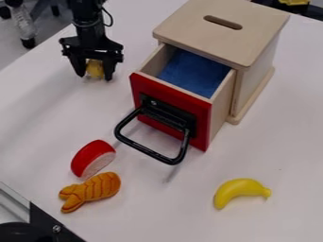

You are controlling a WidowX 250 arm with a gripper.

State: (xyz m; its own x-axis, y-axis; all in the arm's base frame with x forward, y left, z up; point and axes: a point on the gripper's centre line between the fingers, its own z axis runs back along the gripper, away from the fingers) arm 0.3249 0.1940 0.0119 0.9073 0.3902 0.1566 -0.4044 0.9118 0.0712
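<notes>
A white tabletop (154, 212) carries everything, its edge slanting past the upper left behind the pincer and a metal-and-black border cutting the lower left corner. The widest stretches of bare surface run down the left side, along the right beyond the box, and between the drawer and the banana. The largest object is a pale wooden box (255, 82) with an oval slot in its top. From it the red-fronted drawer (170, 111) stands pulled out, blue inside, its black loop handle (148, 150) jutting toward the lower left.

The black pincer (95, 72) hangs low at the upper left, left of the drawer with a gap of tabletop between them, and near the tabletop's far left edge. Its fingers stand partly apart, closed about a small yellow object (whose exact shape is hard to make out).

At the lower left lies an orange toy with a forked tail and dark scored lines (99, 187), near the border. A yellow toy banana (242, 190) lies by itself at the lower right. The red toy slice with a pale face (92, 156) is just above the orange toy; whether they touch I cannot tell. Smallest is the yellow object (95, 69), between the fingers.
</notes>
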